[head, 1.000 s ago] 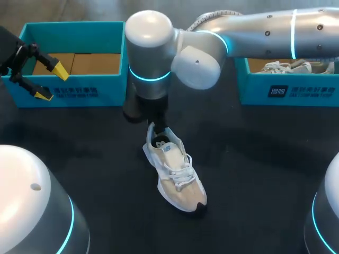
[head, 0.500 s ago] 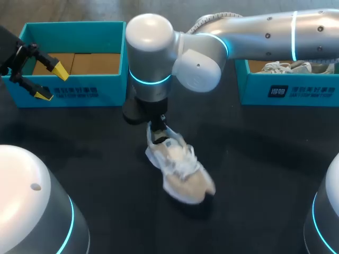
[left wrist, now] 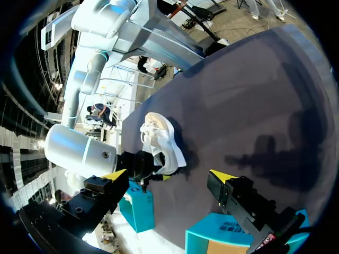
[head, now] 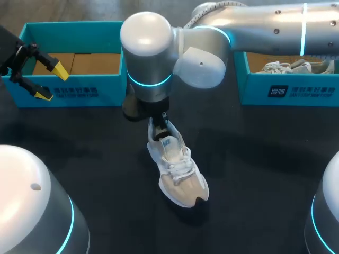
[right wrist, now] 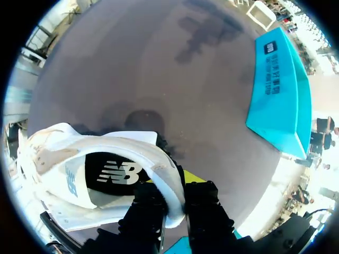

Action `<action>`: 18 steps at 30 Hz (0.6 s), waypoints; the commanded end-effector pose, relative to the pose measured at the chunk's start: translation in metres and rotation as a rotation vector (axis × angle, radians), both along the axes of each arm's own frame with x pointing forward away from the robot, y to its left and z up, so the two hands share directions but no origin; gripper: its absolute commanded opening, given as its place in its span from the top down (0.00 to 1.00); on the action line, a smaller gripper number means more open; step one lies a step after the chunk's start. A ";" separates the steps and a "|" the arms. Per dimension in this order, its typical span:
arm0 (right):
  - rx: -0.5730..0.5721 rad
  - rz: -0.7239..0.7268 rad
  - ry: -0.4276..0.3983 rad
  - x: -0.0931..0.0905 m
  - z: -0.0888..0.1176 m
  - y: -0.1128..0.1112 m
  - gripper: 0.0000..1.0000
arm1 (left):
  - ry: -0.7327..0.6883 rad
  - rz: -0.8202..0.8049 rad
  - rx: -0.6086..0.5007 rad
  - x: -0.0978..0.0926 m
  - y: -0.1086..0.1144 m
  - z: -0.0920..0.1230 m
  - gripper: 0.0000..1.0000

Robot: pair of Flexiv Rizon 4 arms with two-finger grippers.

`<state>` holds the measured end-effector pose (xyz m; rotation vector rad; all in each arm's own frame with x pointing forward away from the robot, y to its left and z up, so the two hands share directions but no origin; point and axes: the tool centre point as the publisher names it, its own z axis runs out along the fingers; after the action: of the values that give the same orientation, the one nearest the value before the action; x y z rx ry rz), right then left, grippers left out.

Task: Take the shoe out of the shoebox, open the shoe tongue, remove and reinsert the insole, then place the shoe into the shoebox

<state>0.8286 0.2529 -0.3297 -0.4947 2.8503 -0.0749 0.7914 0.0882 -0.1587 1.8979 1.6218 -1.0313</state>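
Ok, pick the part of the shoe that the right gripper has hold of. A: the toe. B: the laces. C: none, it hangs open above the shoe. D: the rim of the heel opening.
D: in the right wrist view the right gripper pinches the shoe at the rim of its heel opening, with one finger inside and one outside.
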 end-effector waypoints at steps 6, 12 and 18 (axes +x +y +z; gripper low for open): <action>-0.001 -0.106 -0.056 -0.005 0.037 -0.020 1.00 | -0.002 0.000 0.002 -0.001 0.000 0.000 0.00; 0.010 -0.250 -0.090 -0.003 0.060 -0.041 1.00 | -0.002 0.000 0.002 -0.001 0.000 0.000 0.00; 0.017 -0.385 -0.135 -0.004 0.083 -0.060 1.00 | -0.002 0.000 0.002 -0.001 0.000 0.000 0.00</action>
<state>0.8335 0.2045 -0.2621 0.0460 2.7860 -0.1533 0.7913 0.0882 -0.1587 1.8980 1.6218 -1.0313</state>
